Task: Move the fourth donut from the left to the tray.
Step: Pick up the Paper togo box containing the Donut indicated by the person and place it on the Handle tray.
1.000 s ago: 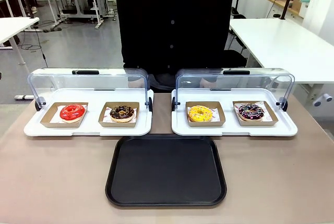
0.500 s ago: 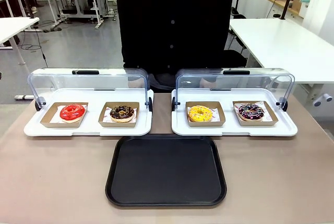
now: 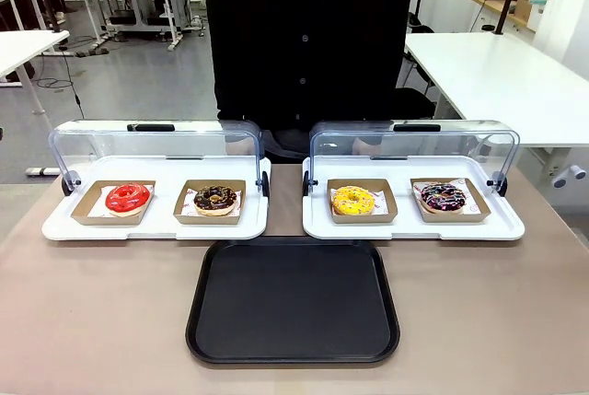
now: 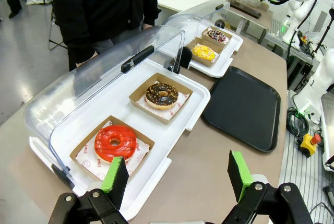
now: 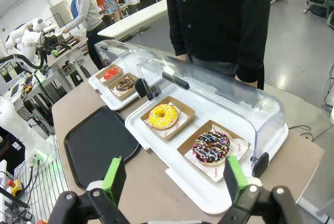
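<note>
Front view observer: A grey-brown surface [image 3: 92,321] runs the whole width. On the robot's side of it lies the tray [image 3: 293,301], black, flat and bare. Just behind it stand the left display tray [image 3: 156,226] and the right display tray [image 3: 414,229], both white, each with a clear domed lid [image 3: 152,142] raised at the back. A person [image 3: 308,36] in dark clothing stands at the far edge between them. Farther off are white tables [image 3: 497,77] and a grey floor.

Wrist view observer: Has anything changed since a second ago?

Front view observer: Nothing. The donuts, the lids and the person stand just as they did.

Wrist view observer: In the right wrist view the fourth donut [image 5: 211,147] shows well. It is a ring with dark chocolate glaze, pink and white drizzle and coloured sprinkles. It lies flat on white paper in its brown cardboard holder [image 3: 451,218]. It sits at the right end of the right display tray, beside the yellow donut [image 5: 163,116], and so is not on the tray.

Front view observer: And the hands?

Wrist view observer: The right hand [image 5: 174,178] hovers over the near edge of the surface, green pads spread wide, with nothing between them. The left hand [image 4: 176,174] is spread just as wide and also holds nothing. It is near the red donut [image 4: 115,143], with the chocolate donut [image 4: 161,94] beyond that.
</note>
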`<state>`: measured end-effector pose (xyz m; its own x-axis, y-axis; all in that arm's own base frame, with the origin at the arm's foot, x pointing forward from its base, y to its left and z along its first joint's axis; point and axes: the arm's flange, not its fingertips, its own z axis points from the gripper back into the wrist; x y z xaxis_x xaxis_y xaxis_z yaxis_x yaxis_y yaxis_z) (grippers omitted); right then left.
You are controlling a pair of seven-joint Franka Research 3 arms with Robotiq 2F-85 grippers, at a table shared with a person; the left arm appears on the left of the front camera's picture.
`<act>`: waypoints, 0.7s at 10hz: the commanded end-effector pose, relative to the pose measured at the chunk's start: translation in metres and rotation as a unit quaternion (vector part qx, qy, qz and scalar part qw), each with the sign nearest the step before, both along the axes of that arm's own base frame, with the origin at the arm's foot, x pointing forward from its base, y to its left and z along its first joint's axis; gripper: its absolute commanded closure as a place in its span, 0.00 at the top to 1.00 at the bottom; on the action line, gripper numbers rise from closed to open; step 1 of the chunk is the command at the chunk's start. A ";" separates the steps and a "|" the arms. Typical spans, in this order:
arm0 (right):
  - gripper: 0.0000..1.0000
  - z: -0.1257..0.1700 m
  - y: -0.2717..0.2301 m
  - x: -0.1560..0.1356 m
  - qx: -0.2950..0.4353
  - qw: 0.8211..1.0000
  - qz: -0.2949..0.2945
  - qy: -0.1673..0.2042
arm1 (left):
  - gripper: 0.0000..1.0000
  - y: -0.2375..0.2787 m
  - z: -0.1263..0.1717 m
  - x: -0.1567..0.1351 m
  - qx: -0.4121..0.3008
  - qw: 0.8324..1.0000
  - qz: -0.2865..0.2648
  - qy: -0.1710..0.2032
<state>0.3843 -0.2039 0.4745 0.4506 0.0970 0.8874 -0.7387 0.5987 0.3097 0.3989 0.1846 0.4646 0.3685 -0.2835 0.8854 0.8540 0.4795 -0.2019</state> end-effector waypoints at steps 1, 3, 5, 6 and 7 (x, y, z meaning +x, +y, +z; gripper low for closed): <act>1.00 0.001 -0.001 0.004 0.006 1.000 0.001 -0.020 | 1.00 0.000 0.001 -0.001 -0.003 1.000 -0.007 -0.009; 1.00 0.001 -0.001 0.004 0.006 1.000 0.001 -0.020 | 1.00 0.000 0.001 -0.001 -0.003 1.000 -0.007 -0.009; 1.00 0.001 -0.001 0.004 0.006 1.000 0.001 -0.020 | 1.00 0.000 0.001 -0.001 -0.003 1.000 -0.007 -0.009; 1.00 0.001 -0.001 0.004 0.006 1.000 0.001 -0.020 | 1.00 0.000 0.001 -0.001 -0.003 1.000 -0.007 -0.009; 1.00 0.001 -0.001 0.004 0.006 1.000 0.001 -0.020 | 1.00 0.000 0.001 -0.001 -0.003 1.000 -0.007 -0.009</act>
<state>0.3843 -0.2039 0.4745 0.4505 0.0971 0.8875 -0.7387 0.5988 0.3094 0.3989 0.1846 0.4646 0.3684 -0.2835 0.8854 0.8540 0.4795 -0.2019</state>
